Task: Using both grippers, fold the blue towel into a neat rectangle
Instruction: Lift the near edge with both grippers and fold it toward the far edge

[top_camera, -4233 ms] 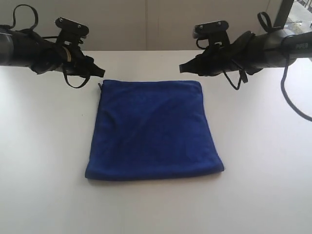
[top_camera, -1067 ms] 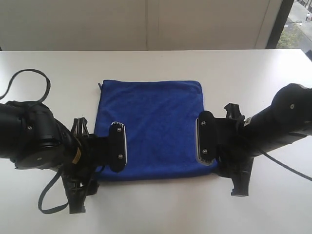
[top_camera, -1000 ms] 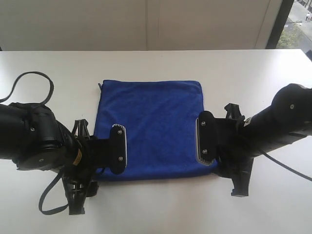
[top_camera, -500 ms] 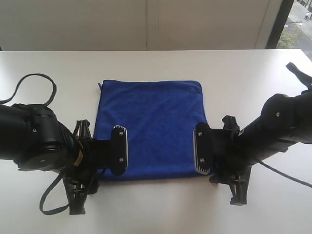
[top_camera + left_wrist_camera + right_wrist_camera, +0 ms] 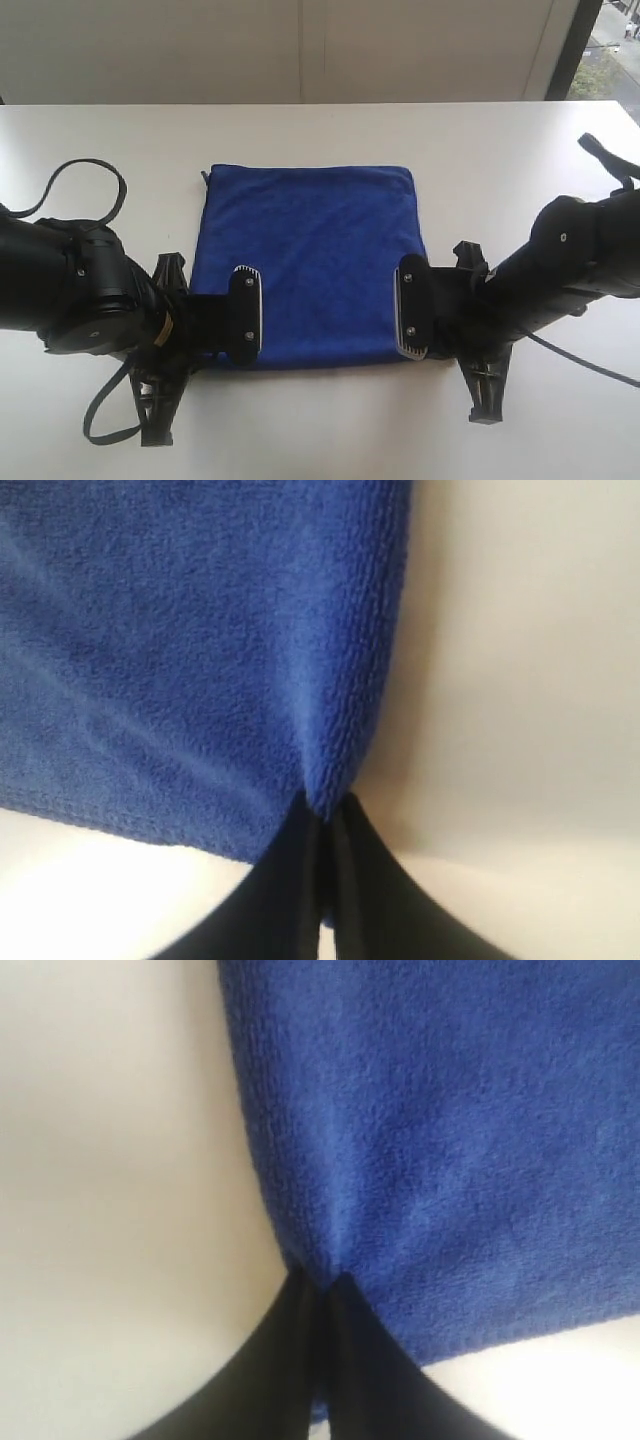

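Observation:
The blue towel [image 5: 310, 240] lies flat on the white table [image 5: 500, 150] as a roughly square folded sheet. My left gripper [image 5: 243, 322] sits at the towel's left side edge close to the near corner. In the left wrist view the left gripper [image 5: 328, 805] is shut, with a pinch of the blue towel [image 5: 200, 630] between its black fingers. My right gripper [image 5: 412, 318] is at the right side edge near the other front corner. The right wrist view shows the right gripper [image 5: 322, 1282] shut on the towel [image 5: 450, 1110] edge the same way.
A black cable loop [image 5: 85, 180] rises from the left arm over the table. Another black strap [image 5: 605, 150] sticks up by the right arm. A pale wall runs behind the table's far edge [image 5: 320, 103].
Both grippers shut on the towel's side edges a few seconds ago. Both arms sank slightly toward the table.

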